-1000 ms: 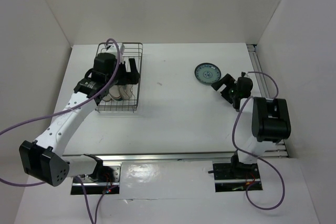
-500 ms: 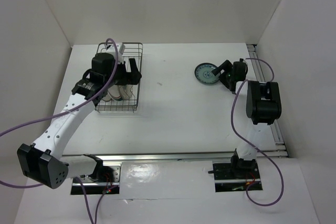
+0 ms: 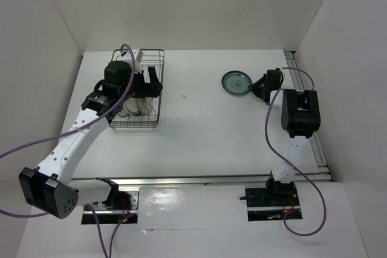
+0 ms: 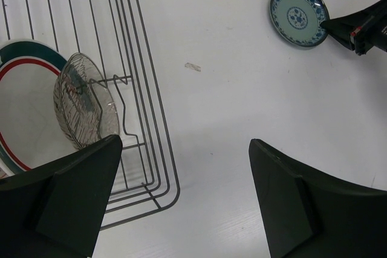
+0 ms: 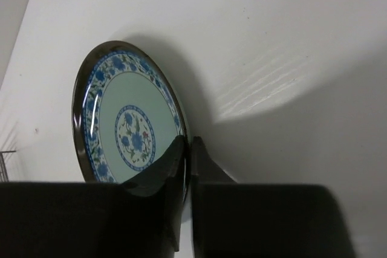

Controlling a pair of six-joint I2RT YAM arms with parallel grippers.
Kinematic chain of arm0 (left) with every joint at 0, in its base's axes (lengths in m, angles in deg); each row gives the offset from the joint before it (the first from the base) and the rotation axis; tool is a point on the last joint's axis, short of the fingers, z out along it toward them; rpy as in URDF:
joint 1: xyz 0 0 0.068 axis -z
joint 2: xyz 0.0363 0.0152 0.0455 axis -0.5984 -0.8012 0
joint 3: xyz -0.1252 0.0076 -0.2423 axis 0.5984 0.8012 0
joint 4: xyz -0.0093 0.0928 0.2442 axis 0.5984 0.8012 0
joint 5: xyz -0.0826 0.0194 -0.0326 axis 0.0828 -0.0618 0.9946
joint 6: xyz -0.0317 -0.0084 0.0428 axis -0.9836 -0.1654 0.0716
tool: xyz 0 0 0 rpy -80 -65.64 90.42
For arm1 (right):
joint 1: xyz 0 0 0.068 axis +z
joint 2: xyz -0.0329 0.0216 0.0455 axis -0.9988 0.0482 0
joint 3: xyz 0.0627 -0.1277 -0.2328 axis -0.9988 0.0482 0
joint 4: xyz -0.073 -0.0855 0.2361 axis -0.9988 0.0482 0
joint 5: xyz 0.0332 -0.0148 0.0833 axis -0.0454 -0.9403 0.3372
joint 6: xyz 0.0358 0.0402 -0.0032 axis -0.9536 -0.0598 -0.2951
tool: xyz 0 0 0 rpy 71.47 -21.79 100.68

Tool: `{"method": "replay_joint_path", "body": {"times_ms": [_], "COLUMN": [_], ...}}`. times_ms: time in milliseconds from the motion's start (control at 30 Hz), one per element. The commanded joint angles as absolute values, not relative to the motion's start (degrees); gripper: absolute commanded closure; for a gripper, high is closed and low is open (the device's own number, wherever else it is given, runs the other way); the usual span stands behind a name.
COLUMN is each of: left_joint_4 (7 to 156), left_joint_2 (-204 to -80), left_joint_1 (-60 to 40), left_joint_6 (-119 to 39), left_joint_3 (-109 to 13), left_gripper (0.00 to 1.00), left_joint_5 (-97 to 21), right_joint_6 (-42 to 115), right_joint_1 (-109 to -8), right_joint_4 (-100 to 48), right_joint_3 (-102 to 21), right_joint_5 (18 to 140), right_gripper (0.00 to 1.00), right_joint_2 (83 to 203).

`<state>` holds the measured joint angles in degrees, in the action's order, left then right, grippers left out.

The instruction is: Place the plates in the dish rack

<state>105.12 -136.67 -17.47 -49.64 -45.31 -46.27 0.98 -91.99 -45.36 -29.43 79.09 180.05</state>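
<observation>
Overhead layout: dish rack (image 3: 158,58) at 10 o'clock on white table (image 3: 199,125). From 7 o'clock base, left arm (image 3: 78,134) reaches up to rack. There left gripper (image 3: 148,83) hangs over rack's middle, fingers spread. In rack's 6 o'clock end, pale plates (image 3: 140,109) stand on edge, partly hidden by arm. At table's 1 o'clock, teal plate (image 3: 236,83) sits well apart from rack. At plate's 3 o'clock rim, right gripper (image 3: 254,86) touches it; jaw gap too small to tell. Along 3 o'clock table edge, right arm (image 3: 299,116) folded.

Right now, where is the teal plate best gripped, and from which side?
Grip the teal plate by its rim on the edge toward the right hand, coming low from that side: it is shallow, so only the rim offers a pinch. That hand is shut there.
</observation>
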Motion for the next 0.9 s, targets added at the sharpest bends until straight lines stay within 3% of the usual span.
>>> {"method": "replay_joint_path", "body": {"times_ms": [0,233,500,700,867], "left_joint_4": [102.5,103.8,103.3,102.2,101.6], "left_joint_2": [-135.3,-136.9,-141.6,-144.2,-144.8], "left_joint_1": [-17.3,-17.3,-17.3,-17.3,-17.3], "left_joint_6": [-50.3,-50.8,-52.0,-52.0,-52.0], "left_joint_3": [-46.0,-46.6,-47.2,-46.7,-46.1], "left_gripper": [0.0,0.0,0.0,0.0,0.0], "left_joint_5": [-46.2,-46.8,-40.9,-39.2,-38.5], "right_joint_6": [2.8,1.8,1.8,-4.3,-5.6], "right_joint_1": [-92.1,-93.2,-92.5,-92.5,-89.7], "right_joint_4": [-33.9,-37.5,-70.8,-85.8,-90.1], "right_joint_3": [-29.1,-25.6,-9.2,-5.5,-4.9], "right_joint_5": [77.9,83.1,101.3,108.0,112.2], "right_gripper": [0.96,1.0,1.0,1.0,1.0], "right_joint_2": [184.5,181.9,169.8,168.0,164.7]}}
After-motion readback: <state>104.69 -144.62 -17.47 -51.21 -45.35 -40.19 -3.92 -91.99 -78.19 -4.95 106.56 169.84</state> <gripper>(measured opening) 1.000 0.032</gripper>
